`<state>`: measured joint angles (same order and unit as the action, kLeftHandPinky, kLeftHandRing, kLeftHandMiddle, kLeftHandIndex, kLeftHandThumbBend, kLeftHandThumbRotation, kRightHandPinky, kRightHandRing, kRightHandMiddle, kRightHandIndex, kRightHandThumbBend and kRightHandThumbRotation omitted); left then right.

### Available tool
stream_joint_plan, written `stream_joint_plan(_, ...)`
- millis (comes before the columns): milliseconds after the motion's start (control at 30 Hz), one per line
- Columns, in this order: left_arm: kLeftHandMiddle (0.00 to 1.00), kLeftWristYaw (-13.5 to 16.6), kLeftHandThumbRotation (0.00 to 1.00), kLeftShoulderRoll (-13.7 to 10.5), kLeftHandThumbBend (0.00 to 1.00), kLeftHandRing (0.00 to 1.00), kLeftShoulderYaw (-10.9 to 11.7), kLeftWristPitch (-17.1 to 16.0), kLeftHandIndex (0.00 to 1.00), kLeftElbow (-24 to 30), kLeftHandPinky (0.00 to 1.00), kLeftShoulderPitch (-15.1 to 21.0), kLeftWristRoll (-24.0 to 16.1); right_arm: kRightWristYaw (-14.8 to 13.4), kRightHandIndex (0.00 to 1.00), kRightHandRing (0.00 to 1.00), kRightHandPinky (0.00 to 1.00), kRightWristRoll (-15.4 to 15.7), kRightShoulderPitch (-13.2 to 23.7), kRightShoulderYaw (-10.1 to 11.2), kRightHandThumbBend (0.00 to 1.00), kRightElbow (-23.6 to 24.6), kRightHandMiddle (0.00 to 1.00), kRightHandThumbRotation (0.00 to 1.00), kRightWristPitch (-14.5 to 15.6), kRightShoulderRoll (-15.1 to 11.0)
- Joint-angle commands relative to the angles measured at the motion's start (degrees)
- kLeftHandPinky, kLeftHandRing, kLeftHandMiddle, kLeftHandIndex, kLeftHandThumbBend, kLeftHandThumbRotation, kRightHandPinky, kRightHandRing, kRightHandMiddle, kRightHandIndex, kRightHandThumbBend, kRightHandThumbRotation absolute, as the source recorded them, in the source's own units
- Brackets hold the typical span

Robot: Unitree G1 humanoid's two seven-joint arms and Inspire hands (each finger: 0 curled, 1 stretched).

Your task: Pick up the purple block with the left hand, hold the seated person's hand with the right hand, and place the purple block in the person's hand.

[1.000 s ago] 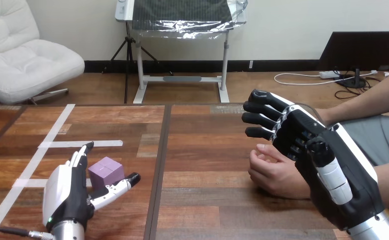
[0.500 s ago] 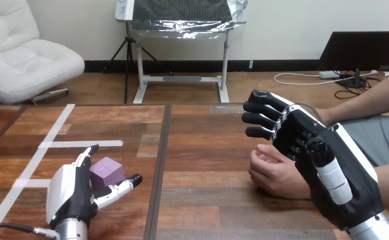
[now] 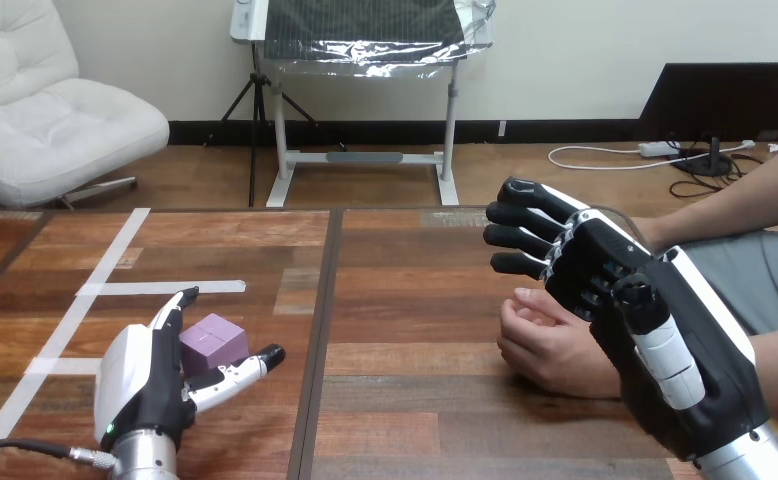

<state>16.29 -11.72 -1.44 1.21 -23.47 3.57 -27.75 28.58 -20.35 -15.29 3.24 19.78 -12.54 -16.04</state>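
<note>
L hand (image 3: 145, 385) astride purple block (image 3: 212, 342)

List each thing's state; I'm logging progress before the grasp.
purple block: on the table, not lifted.
left hand: open, thumb and fingers either side of the block.
right hand: open, over the person's hand, not curled round it.
person's hand: resting on the table, loosely curled, empty.

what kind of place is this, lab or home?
Likely a robot test bench, not a home: a wooden table marked with white tape lines, a lone purple block by the left hand, and a person's hand resting beside the right hand.
</note>
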Motion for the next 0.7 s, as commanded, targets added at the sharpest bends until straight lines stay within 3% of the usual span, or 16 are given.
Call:
stream_joint_plan(0,0.92,0.4,0.46,-1.2,0.91,0.92,-0.4,0.1,0.89,-0.7,0.85,5.0,0.2,0.2,0.87,0.86,0.82,-0.7,3.2,1.2,0.90,1.5,0.86,0.85,-1.0,-0.5)
stream_joint_plan(667,0.91,0.3,0.43,-0.7,0.91,0.90,-0.2,2.6,0.88,-1.4,0.80,6.6,1.1,0.4,0.86,0.85,0.82,-0.7,3.1,1.2,0.89,1.6,0.86,0.86,-1.3,-0.1)
